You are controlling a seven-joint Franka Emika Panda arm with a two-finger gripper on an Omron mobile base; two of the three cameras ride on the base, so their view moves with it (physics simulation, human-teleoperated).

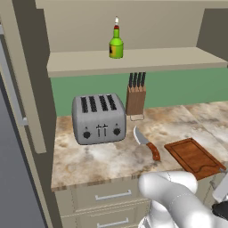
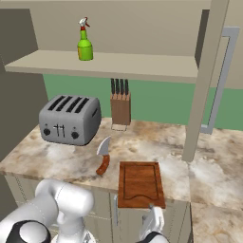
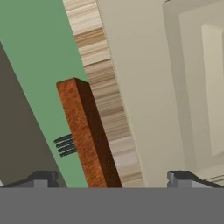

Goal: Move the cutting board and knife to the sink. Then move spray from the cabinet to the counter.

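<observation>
The reddish-brown cutting board lies flat on the counter, its near end reaching the front edge. Left of it rests the knife, silver blade pointing toward the back. My gripper hangs low in front of the counter, level with the board's near end. In the hand view the gripper is open, and the board's edge rises between the two fingertips without touching either. The green spray stands upright on the cabinet shelf. The sink is out of view.
A silver toaster sits at the counter's left. A wooden block of black-handled knives stands against the green wall behind the knife. The open cabinet door with its grey bar handle hangs to the board's right.
</observation>
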